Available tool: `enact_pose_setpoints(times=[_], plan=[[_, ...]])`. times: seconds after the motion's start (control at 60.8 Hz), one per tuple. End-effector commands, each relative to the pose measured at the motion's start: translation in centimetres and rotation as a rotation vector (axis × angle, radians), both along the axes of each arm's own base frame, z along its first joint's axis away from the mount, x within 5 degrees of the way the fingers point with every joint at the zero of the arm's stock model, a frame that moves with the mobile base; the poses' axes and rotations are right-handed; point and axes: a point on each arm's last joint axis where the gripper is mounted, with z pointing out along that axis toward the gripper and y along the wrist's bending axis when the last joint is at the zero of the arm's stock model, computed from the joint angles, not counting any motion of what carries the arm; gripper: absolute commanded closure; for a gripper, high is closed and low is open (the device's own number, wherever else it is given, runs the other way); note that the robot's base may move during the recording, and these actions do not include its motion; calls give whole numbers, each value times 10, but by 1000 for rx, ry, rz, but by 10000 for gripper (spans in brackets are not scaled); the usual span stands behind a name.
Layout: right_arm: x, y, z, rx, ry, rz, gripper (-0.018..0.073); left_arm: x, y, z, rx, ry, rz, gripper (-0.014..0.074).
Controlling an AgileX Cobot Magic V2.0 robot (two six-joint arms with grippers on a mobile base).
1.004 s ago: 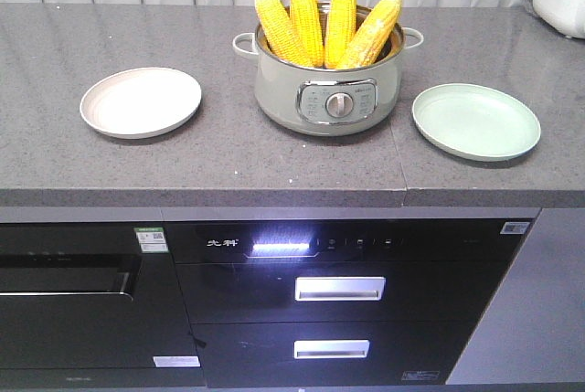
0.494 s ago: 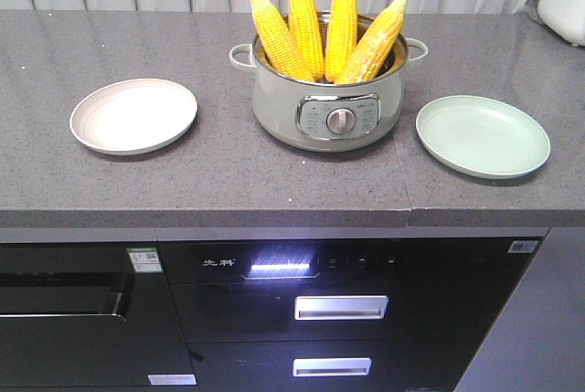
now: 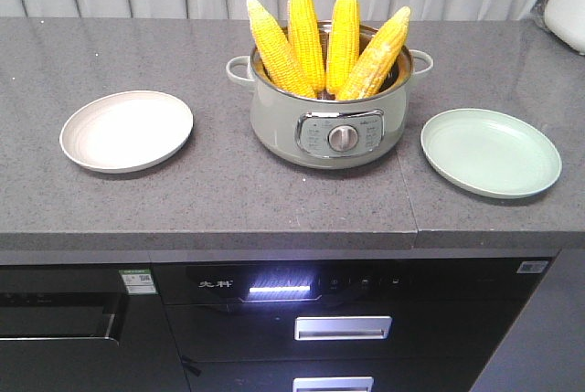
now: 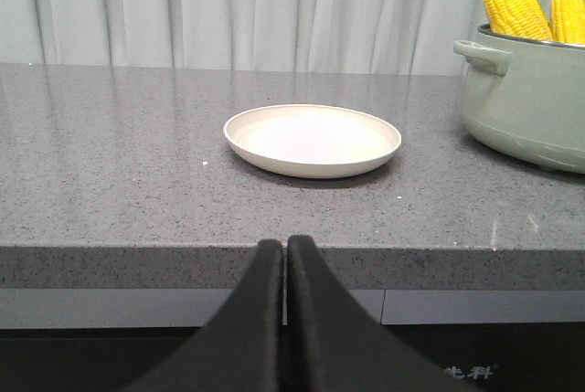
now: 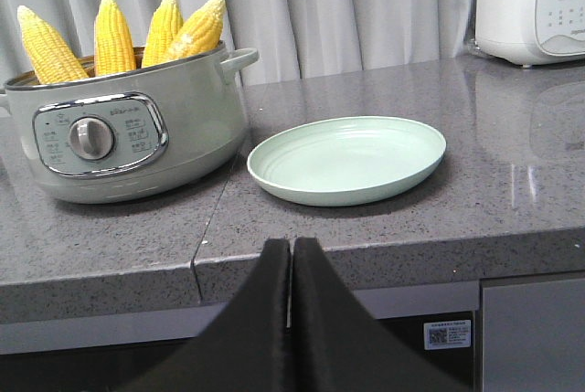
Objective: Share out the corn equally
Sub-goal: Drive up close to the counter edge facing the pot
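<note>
Corn [image 3: 324, 40] — four cobs — stands upright in the pot [image 3: 274, 122], nothing plated yet. Your left gripper [image 4: 285, 248] and right gripper [image 5: 291, 248] are closed, empty; open one and reach for a cob first.

The pot [image 3: 329, 122] stands at the middle of the counter [image 3: 228, 196]. Four cobs of corn [image 3: 324, 36] stand upright in the pot, their tips fanning out above its rim. The left-hand plate [image 3: 126, 130] lies left of the pot and the right-hand plate [image 3: 491, 152] right of it, both apart from it. Behind the pot and far to its right, cut by the frame edge, is what seems to be an appliance [image 3: 569, 4]. Drawers [image 3: 343, 327] sit below the pot, under the counter.
</note>
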Motion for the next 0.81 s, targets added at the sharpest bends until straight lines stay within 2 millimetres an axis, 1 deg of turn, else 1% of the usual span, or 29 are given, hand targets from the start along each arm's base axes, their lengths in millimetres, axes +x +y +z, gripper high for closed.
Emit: enact_pose_setpoints(times=[0.0, 0.79], plan=[[0, 1, 1, -11, -57, 12, 561, -2, 0, 16, -16, -112, -7, 603], [0, 1, 1, -11, -57, 12, 561, -2, 0, 16, -16, -112, -7, 603]])
